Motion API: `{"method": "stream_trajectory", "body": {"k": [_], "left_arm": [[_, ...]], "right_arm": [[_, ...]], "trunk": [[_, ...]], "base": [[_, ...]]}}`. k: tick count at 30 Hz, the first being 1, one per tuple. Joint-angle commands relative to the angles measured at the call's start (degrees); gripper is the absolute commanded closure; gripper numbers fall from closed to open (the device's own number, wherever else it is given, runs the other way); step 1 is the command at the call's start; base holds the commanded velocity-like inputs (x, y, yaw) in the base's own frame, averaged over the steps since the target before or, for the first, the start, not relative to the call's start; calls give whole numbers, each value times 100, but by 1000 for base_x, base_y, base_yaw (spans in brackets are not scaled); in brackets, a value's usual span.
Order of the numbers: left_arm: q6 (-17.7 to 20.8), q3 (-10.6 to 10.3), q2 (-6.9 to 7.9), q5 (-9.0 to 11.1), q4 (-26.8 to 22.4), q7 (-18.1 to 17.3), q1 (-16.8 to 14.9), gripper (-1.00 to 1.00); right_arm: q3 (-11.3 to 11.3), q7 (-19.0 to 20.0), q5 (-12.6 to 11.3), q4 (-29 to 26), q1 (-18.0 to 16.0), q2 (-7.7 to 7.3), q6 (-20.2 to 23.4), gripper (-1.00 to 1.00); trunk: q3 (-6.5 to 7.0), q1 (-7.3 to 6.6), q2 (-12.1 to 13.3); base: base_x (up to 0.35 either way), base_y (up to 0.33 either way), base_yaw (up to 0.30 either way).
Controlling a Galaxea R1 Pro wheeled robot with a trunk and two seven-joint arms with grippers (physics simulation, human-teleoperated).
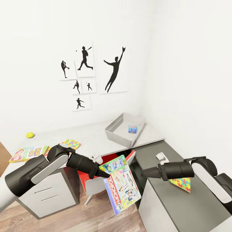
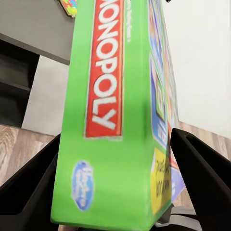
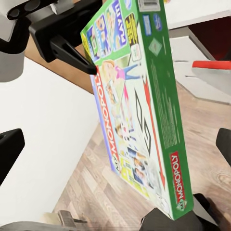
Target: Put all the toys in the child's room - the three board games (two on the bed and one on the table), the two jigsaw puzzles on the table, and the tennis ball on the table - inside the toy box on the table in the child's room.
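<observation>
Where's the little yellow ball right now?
In the head view the tennis ball sits far left on the table, by the wall, behind the yellow-green-red board game.

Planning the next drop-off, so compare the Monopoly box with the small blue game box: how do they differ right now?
The Monopoly box hangs tilted over the floor, clamped at its green edge by the left gripper; the blue game box already sits inside the toy box. The Monopoly box looks far larger, green-edged with a red band; the blue game box is mostly blue. Both are flat printed boxes.
</observation>
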Motion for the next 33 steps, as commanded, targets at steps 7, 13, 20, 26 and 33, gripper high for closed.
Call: {"method": "stream_trajectory", "body": {"k": [7,13,20,26,33], "left_arm": [[15,-9,10,5,-117,-8,7,100],[10,-5,24,1,-248,-24,80,100],[-47,8,62,-1,-456,-102,181,100],[-191,43,86,-1,-535,-340,220,100],[-245,71,84,-1,-561,-449,227,100]], "right_arm": [[77,22,2,1,-28,-42,21,-100],[82,24,-2,1,-38,-178,21,-100],[83,24,-5,1,-45,-235,21,-100],[83,25,-6,1,-50,-259,21,-100],[91,25,-6,1,-47,-256,21,-100]], "trunk": [[-13,4,-14],[-13,4,-14],[-13,4,-14],[-13,4,-14],[-13,4,-14]], "base": [[0,0,0],[0,0,0],[0,0,0],[0,0,0],[0,0,0]]}}
